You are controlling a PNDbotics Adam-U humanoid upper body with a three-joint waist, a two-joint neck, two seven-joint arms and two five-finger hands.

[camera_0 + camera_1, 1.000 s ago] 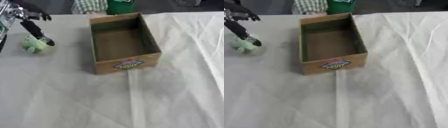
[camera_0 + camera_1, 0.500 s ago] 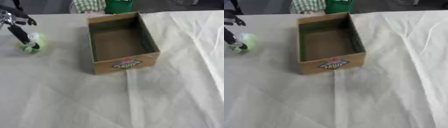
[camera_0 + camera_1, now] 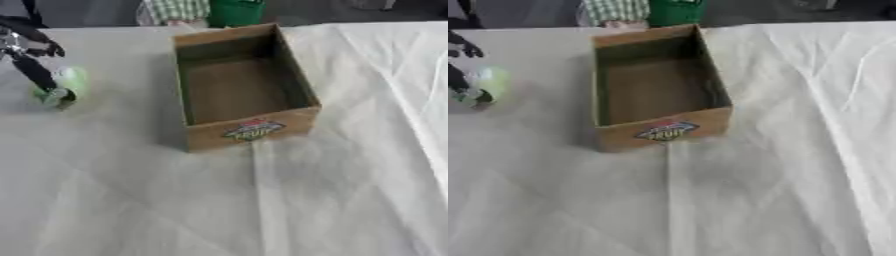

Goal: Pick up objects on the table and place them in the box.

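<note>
Green object (image 3: 68, 81), small, blurred, on cloth (image 3: 262, 200) at far left, well apart from box (image 3: 242, 85). Left hand (image 3: 39, 65) over it, fingers reaching down and touching; whether grasping, cannot tell. Box open-topped, upright, near table centre, nothing visible inside. Right hand out of view.

A white cloth (image 3: 332, 200) covers the table, creased and wrinkled, with one straight fold line running from the table's near edge up toward its middle. Other creases slant across the right side. Beyond the far edge of the table stands a dark green container (image 3: 234, 11), and just to its left a piece of green-and-white checked fabric (image 3: 175, 10) shows. The floor behind them is dark grey.
</note>
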